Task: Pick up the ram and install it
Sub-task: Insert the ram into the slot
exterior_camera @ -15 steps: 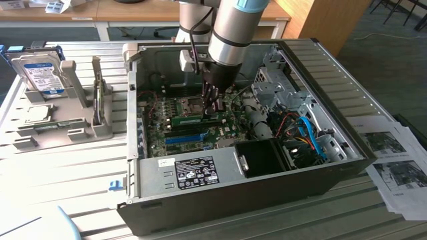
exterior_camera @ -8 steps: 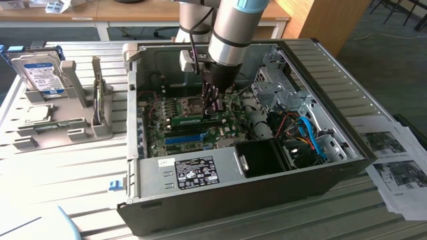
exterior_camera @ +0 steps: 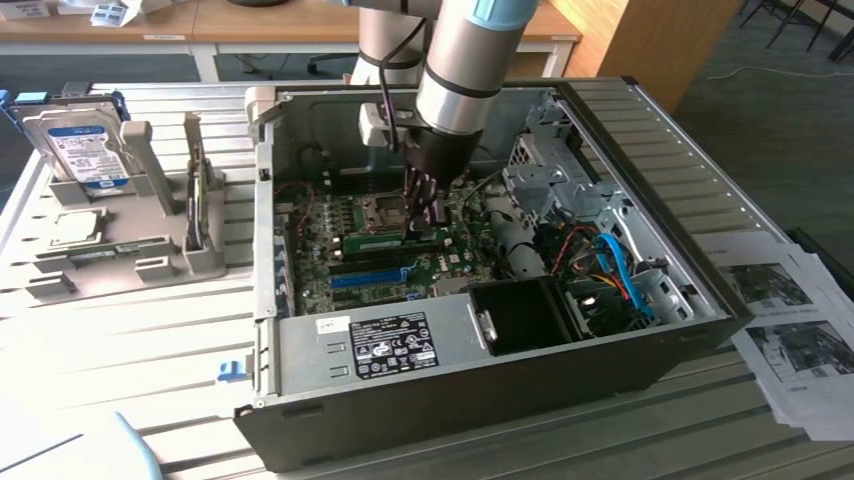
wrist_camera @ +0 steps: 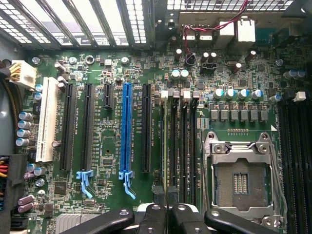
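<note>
We saw the hand (exterior_camera: 426,218) down inside the open computer case (exterior_camera: 694,190), fingers pinched together on the ram (exterior_camera: 384,241). The green stick stood on edge directly beneath the hand, its long axis crossing the exterior view, just above the motherboard (exterior_camera: 334,270).

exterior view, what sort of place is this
Probably a robotics lab or computer-assembly workshop: a robot arm reaches into an open computer case on a slatted workbench, a hard drive stands in a gray fixture beside it, and office desks line the background.
</note>
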You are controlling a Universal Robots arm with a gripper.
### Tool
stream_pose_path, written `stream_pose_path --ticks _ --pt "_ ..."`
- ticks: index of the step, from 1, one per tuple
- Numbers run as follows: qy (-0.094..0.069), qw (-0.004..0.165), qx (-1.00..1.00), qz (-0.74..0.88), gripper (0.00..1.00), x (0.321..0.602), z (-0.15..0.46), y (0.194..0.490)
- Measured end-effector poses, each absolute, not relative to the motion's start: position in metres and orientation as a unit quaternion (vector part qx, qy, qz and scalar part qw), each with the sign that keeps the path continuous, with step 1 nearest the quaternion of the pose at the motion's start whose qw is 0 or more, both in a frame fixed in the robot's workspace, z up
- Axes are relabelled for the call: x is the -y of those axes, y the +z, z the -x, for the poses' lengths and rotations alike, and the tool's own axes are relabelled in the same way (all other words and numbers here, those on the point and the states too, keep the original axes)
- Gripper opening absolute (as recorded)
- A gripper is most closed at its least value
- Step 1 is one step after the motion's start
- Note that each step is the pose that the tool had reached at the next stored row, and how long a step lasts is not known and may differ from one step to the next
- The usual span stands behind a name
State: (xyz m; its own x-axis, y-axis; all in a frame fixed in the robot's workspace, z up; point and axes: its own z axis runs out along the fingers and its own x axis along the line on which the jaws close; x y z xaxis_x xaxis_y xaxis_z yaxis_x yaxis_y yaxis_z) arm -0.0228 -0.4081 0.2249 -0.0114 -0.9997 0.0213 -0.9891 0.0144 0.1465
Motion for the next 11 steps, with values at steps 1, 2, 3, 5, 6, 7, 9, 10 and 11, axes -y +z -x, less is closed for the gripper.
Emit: stream_pose_path --ticks 1,2,3,5,6,7,9,10,11 --pt "-0.045 0.059 0.710 -0.701 0.11 0.4081 0.0228 0.2247" --pt "-0.045 0.059 0.710 -0.701 0.11 0.4081 0.0228 0.2244" --pt "-0.045 0.059 0.710 -0.701 0.11 0.4081 0.0228 0.2242" --pt "-0.045 0.059 0.710 -0.701 0.11 0.4081 0.0228 0.2237" --pt "-0.045 0.059 0.710 -0.701 0.11 0.4081 0.0228 0.2235" --pt "-0.045 0.059 0.710 -0.701 0.11 0.4082 0.0228 0.2233" --pt "-0.045 0.059 0.710 -0.701 0.11 0.4082 0.0228 0.2230" --pt "-0.045 0.059 0.710 -0.701 0.11 0.4082 0.0228 0.2230" --pt "-0.045 0.059 0.710 -0.701 0.11 0.4082 0.0228 0.2230"
